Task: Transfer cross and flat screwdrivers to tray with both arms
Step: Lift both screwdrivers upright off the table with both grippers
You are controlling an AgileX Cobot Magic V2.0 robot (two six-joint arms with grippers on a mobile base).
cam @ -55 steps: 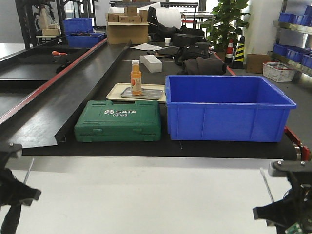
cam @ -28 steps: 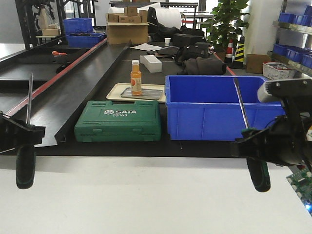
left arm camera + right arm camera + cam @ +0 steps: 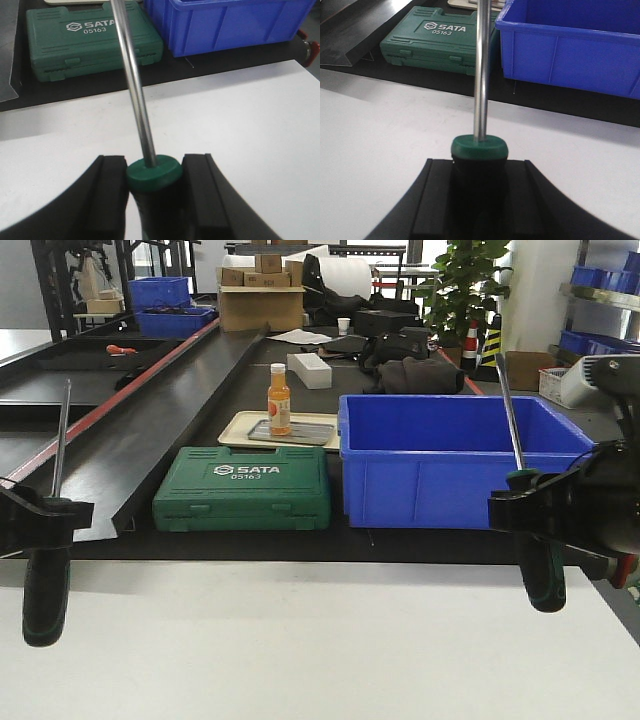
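Left screwdriver (image 3: 45, 592) hangs shaft-up over the white counter (image 3: 300, 650), handle clamped in my left claw (image 3: 154, 192), front-left of the green case (image 3: 243, 490). My right claw (image 3: 480, 197) clamps the right screwdriver (image 3: 541, 575) front-right of it. The grey tray (image 3: 314, 431) lies behind it.

Left screwdriver (image 3: 46, 590), right screwdriver (image 3: 543, 580): silver shafts, black handles, green collars. Tool case (image 3: 243, 490): green, white lettering. Bin (image 3: 465, 475): blue. Tabletop (image 3: 300, 640): white. Bottle (image 3: 279, 405): orange.
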